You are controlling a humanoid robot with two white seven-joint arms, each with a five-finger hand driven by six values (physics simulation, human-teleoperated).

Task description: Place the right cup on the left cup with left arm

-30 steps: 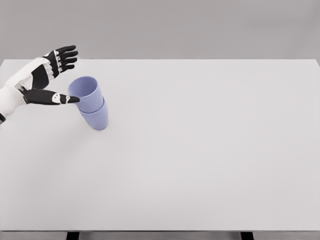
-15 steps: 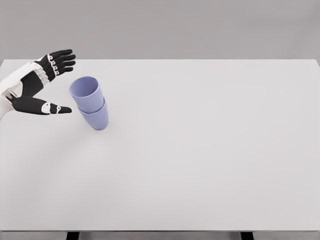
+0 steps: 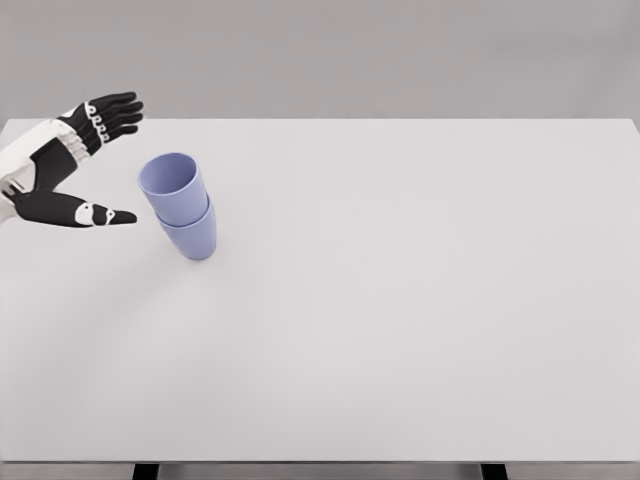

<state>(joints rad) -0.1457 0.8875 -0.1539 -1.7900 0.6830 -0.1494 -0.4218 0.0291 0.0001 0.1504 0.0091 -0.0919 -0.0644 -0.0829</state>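
Observation:
Two lavender-blue cups stand nested on the white table (image 3: 400, 300) at the left. The upper cup (image 3: 172, 186) sits inside the lower cup (image 3: 193, 237), and the stack leans a little to the left. My left hand (image 3: 110, 160) hovers to the left of the stack with its fingers spread and nothing in them. A small gap separates the thumb tip from the upper cup. The right arm does not show.
The table's far edge runs just behind the left hand. Dark table legs (image 3: 146, 471) show below the front edge.
The left hand has drawn back to the left, away from the upper cup that its thumb touched before. The stacked cups have stayed where they were.

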